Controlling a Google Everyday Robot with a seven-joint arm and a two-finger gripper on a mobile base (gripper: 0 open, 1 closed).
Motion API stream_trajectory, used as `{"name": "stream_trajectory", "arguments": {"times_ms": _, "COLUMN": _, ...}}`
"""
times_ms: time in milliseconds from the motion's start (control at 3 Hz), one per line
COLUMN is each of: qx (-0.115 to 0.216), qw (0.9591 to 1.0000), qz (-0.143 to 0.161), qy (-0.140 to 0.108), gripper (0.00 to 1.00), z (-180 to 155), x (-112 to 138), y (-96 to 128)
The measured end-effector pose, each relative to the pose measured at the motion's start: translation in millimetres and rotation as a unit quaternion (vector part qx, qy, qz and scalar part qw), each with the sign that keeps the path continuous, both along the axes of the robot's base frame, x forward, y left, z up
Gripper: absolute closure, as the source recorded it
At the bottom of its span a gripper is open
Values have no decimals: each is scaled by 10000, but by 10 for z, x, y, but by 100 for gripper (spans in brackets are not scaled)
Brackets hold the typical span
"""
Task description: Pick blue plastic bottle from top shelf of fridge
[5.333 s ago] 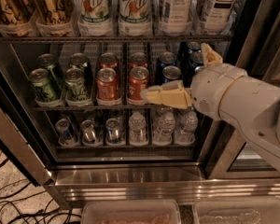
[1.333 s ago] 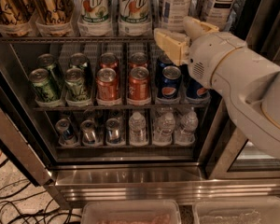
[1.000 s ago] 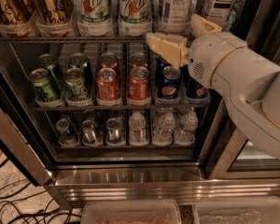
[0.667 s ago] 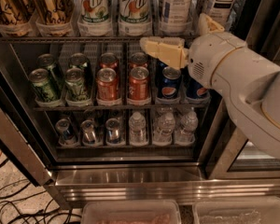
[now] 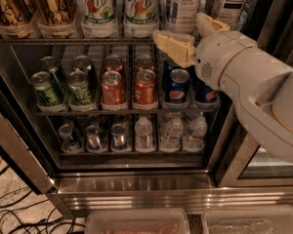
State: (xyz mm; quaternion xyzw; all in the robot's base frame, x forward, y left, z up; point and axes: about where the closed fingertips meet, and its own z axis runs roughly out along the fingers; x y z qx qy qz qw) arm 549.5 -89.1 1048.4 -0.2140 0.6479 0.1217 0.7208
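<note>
Two tea bottles with pale blue-white labels stand at the right of the top shelf [image 5: 63, 41] in the fridge [image 5: 136, 184]. One blue plastic bottle [image 5: 183, 4] is right of the 7UP bottles, and the other [image 5: 232, 1] shows a "TEA" logo. Their caps are cut off at the top. My gripper [image 5: 188, 33] is open and empty. It is level with the shelf's front rail, just below and in front of these two bottles. One cream finger [image 5: 172, 45] points left and the other [image 5: 207, 23] points up between the bottles.
Two green-labelled 7UP bottles [image 5: 119, 9] and amber bottles [image 5: 31, 9] fill the rest of the top rack. Soda cans [image 5: 112, 84] sit on the middle rack and small water bottles [image 5: 171, 133] below. Dark door frame [image 5: 263, 13] at right; plastic bins [image 5: 136, 222] and cables [image 5: 19, 213] below.
My gripper rose from the can rack to the top shelf rail. Over the last second its fingers closed slightly and the hand lifted a little. No bottle has moved.
</note>
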Motion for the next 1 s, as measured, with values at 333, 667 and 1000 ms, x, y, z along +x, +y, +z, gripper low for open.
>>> {"name": "stream_trajectory", "arguments": {"times_ms": 333, "qx": -3, "qw": 10000, "qz": -7, "qy": -89, "gripper": 21, "z": 57, "x": 59, "y": 5}}
{"name": "stream_trajectory", "arguments": {"times_ms": 667, "qx": 6, "qw": 9998, "qz": -89, "qy": -159, "gripper": 16, "z": 99, "x": 129, "y": -25}}
{"name": "stream_trajectory", "arguments": {"times_ms": 1000, "qx": 17, "qw": 9996, "qz": -205, "qy": -168, "gripper": 18, "z": 96, "x": 215, "y": -88}}
